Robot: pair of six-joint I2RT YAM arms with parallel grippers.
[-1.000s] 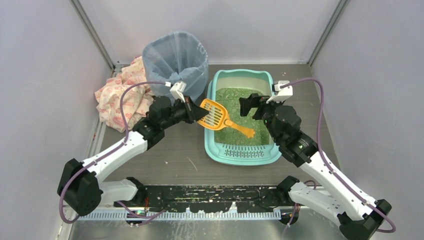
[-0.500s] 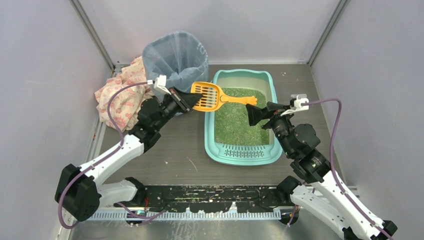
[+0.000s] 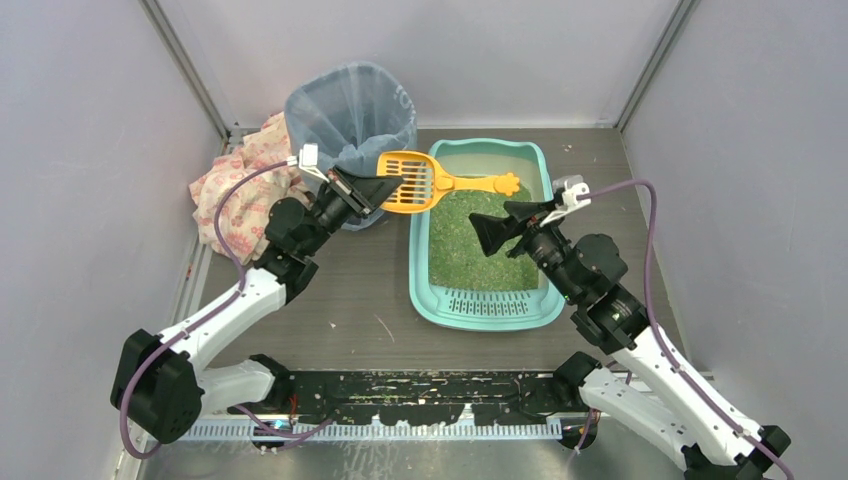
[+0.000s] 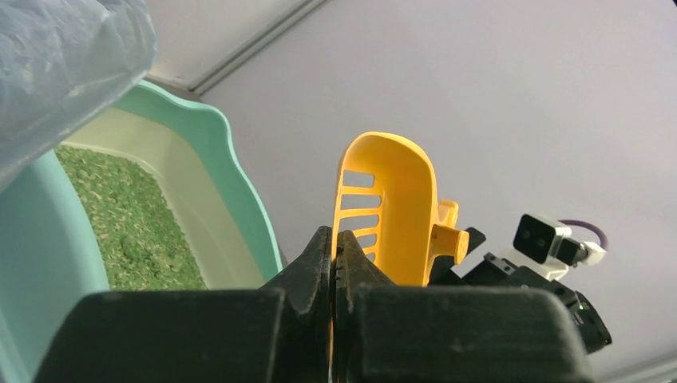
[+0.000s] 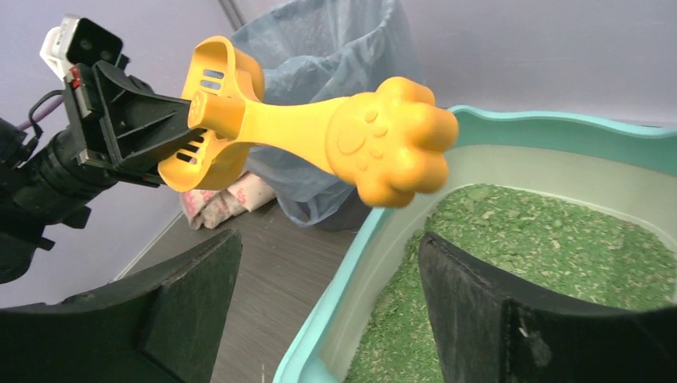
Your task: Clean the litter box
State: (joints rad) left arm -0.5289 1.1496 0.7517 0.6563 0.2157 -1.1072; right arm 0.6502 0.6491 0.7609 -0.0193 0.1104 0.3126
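Since a second ago the orange slotted scoop (image 3: 413,183) has come up higher from above the litter (image 3: 470,245), where it hung slanted, and now hangs level in the air. Its bowl is by the bin's near rim and its paw-shaped handle end (image 5: 395,144) reaches over the far half of the box. The right arm has swung round so that its gripper points toward 9 o'clock, under that handle. The left gripper (image 3: 390,187) is clenched on the front edge of the scoop's bowl. The right gripper (image 3: 490,226) stands wide, with the paw just ahead of its fingers and untouched, so we read this as a hand-over in progress. In the overhead view the teal litter box (image 3: 420,300) sits flat on the table at about 3 o'clock from its centre, grate step toward us, with green litter spread across its floor. The bowl looks empty, we see no clumps in the litter, and we cannot tell what lies inside the bin, so we judge the scooping and dumping as mostly still ahead. We count one litter box, one scoop, one bag-lined bin (image 3: 350,110) at 11 o'clock, one patterned cloth (image 3: 240,195) at 10 o'clock, and two grippers.
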